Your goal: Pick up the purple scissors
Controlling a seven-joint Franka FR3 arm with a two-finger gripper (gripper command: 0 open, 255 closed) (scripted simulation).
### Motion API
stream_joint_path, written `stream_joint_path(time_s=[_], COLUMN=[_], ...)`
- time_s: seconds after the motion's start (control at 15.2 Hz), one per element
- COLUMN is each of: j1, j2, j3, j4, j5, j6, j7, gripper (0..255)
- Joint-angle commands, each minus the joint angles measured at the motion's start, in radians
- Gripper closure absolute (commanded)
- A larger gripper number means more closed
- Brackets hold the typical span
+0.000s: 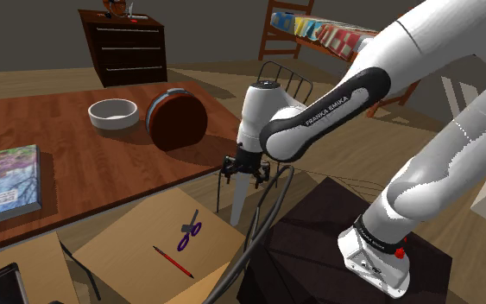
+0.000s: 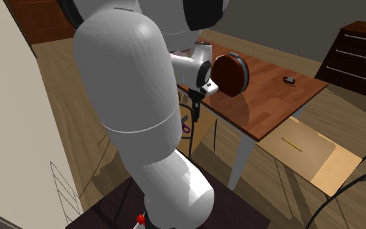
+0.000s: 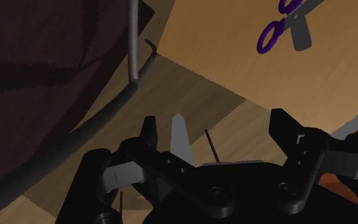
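The scissors (image 1: 189, 230), with purple handles and grey blades, lie flat on a low tan board (image 1: 137, 246) beside a red pen (image 1: 173, 261). My black gripper (image 1: 243, 177) hangs open above the board's edge, up and toward the shoulder view's right of the scissors and well clear of them. In the wrist view the scissors (image 3: 298, 28) lie far ahead of the gripper (image 3: 217, 130), off to the side of the right finger (image 3: 284, 124), with nothing between the fingers. A bit of purple from the scissors (image 2: 185, 125) peeks out beside the arm in the second exterior view.
A brown table (image 1: 77, 155) carries a white bowl (image 1: 113, 112), a round dark red case (image 1: 178, 118) and a book (image 1: 3, 181). A white table leg (image 1: 239, 203) and thin wire chair frames (image 1: 271, 207) stand close to the gripper. A dresser (image 1: 122, 43) is at the back.
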Motion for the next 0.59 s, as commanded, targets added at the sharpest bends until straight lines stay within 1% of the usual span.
stream_joint_path(time_s=[0.0,0.13,0.2,0.33,0.46,0.53], j1=[-0.011,-0.002,0.015,0.066,0.124,0.155], j2=[0.117,0.227,0.279,0.377,0.466,0.509], j3=[0.027,0.016,-0.004,-0.057,-0.115,-0.144], j4=[0.026,0.070,0.095,0.150,0.210,0.241], j5=[-0.070,-0.184,-0.238,-0.328,-0.389,-0.409], j6=[0.074,0.120,0.138,0.168,0.191,0.201], j7=[0.141,0.282,0.349,0.468,0.564,0.604], gripper=[0,0,0,0,0,0])
